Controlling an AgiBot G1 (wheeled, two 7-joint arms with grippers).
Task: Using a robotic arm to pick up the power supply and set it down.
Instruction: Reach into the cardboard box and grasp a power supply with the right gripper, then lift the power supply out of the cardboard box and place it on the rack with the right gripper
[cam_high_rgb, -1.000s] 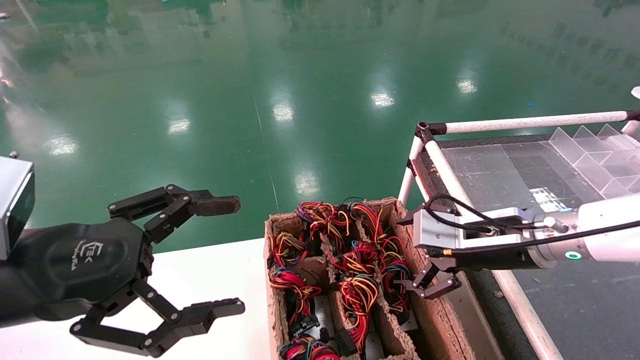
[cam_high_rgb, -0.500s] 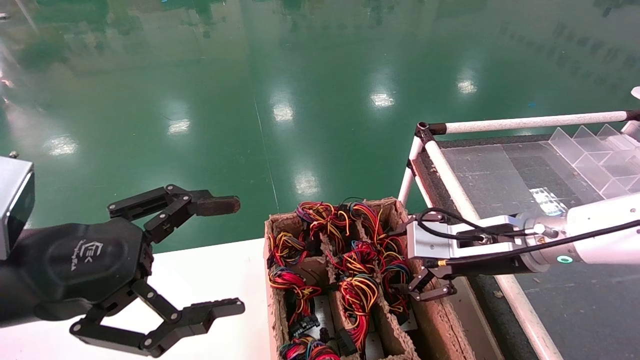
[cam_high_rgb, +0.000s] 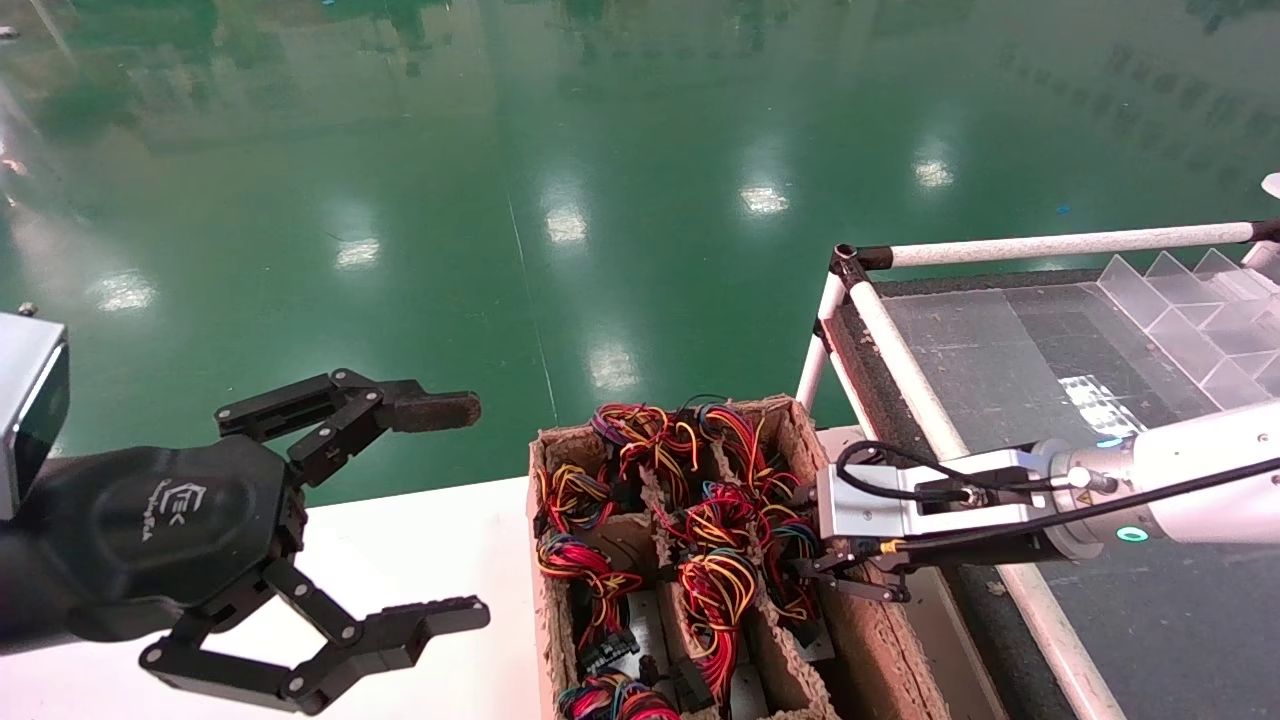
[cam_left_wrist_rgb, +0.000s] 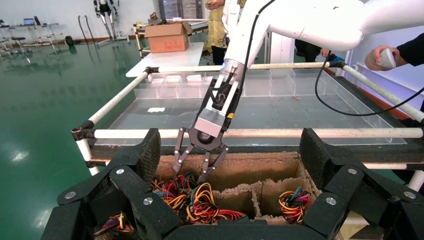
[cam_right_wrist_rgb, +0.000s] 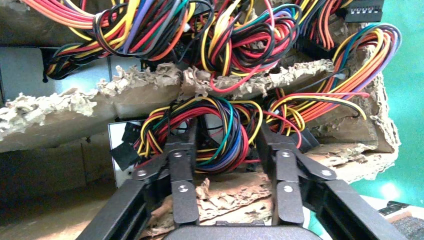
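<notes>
The robotic arm (cam_high_rgb: 1190, 480), silver-white with a green ring light, reaches from the right into a pulp cardboard box (cam_high_rgb: 880, 650). Its black right gripper (cam_high_rgb: 815, 580) is partly closed, low in the box's right-hand compartment. In the right wrist view the fingers (cam_right_wrist_rgb: 182, 165) straddle a coil of red, yellow, blue and green wires (cam_right_wrist_rgb: 215, 145) without clamping it. Of the power supply only a sliver of grey metal (cam_right_wrist_rgb: 117, 150) shows beneath those wires. My left gripper (cam_high_rgb: 470, 510) hangs open and empty over the white table, well left of the box.
Several more wire bundles (cam_high_rgb: 715, 585) fill the box's other compartments, split by ragged dividers (cam_right_wrist_rgb: 150, 82). Right of the box stands a white-tube rack (cam_high_rgb: 1050, 245) with a dark mat and clear partitions (cam_high_rgb: 1190, 310). The white table (cam_high_rgb: 420, 540) lies left; green floor beyond.
The right gripper has dropped and shifted slightly left, going from above the box's right edge down into the compartment around a wire bundle. The left arm has not moved.
</notes>
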